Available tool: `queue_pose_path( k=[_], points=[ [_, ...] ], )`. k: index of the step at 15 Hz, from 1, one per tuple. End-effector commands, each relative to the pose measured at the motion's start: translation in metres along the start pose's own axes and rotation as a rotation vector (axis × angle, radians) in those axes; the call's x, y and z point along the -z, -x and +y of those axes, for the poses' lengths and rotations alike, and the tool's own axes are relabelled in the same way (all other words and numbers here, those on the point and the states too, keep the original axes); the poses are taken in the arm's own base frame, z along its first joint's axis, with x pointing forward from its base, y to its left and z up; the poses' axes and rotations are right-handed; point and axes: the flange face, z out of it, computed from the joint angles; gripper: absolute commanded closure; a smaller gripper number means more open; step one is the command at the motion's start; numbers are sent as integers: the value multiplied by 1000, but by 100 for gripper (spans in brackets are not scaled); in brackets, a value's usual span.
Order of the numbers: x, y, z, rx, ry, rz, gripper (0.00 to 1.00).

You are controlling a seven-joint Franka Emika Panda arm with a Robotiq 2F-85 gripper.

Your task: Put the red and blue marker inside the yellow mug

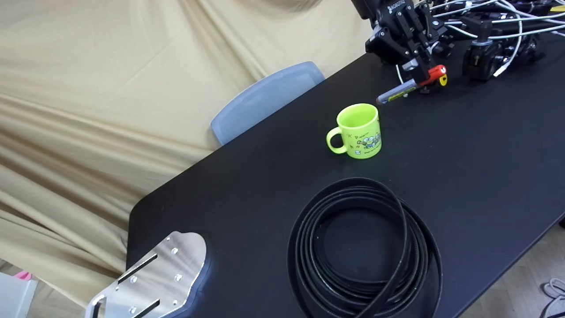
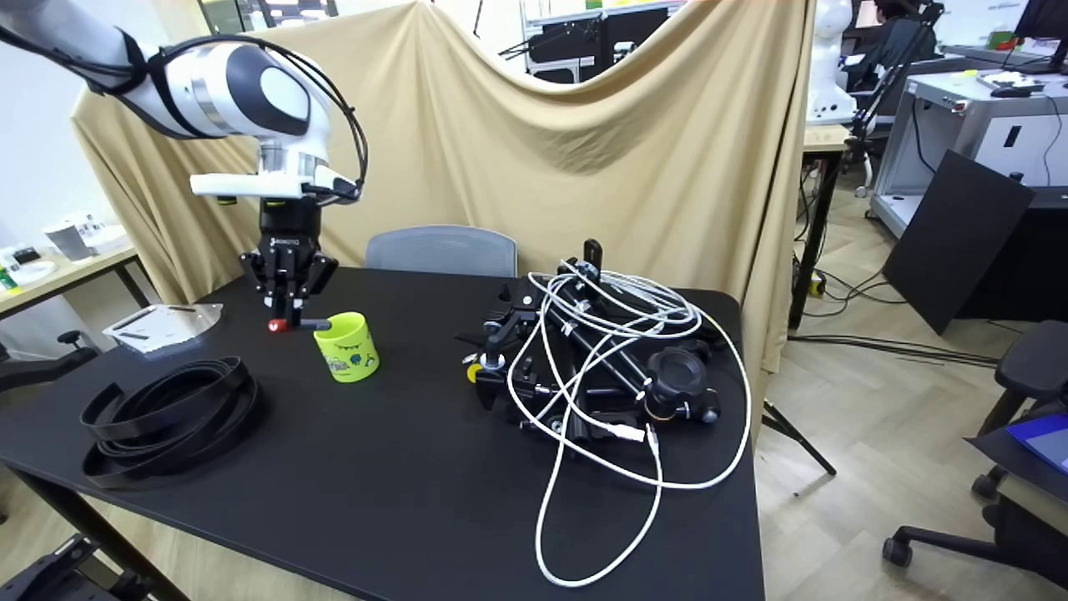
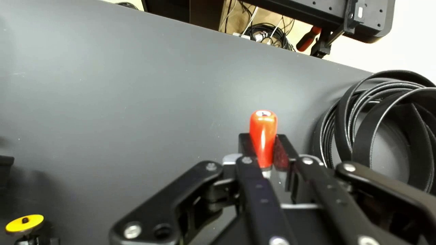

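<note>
The yellow mug (image 1: 363, 138) stands upright on the black table, its handle visible in an exterior view; it also shows in an exterior view (image 2: 349, 351). It is out of the wrist view. My gripper (image 1: 424, 76) is shut on the red and blue marker (image 1: 397, 92) at its red cap, above the table. The marker lies nearly level, its barrel end pointing toward the mug's rim. In an exterior view the barrel (image 2: 315, 325) overlaps the rim; touching cannot be told. In the wrist view the red cap (image 3: 263, 132) sits between the fingertips (image 3: 267, 149) and the barrel is hidden.
A black cable coil (image 1: 304, 247) lies near the mug and shows in the wrist view (image 3: 344, 119). Black stand parts with white cables (image 2: 584, 359) lie on the table. A metal plate (image 1: 176, 265) is at one end. A chair (image 2: 442, 250) stands behind the table.
</note>
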Motion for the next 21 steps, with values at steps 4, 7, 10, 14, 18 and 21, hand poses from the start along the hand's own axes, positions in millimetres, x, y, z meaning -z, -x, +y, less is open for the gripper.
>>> queue_pose_path(
  k=[4, 7, 10, 14, 18, 21],
  points=[
    [10, -28, -2, -11, 49, -106, 95],
    [8, -44, -4, 20, 57, -99, 95],
    [7, -58, -8, 42, 68, -90, 95],
    [4, -73, -12, 61, 82, -93, 95],
    [0, -85, -13, 74, 79, -97, 54],
    [0, -89, -14, 92, 85, -94, 35]
  ],
)
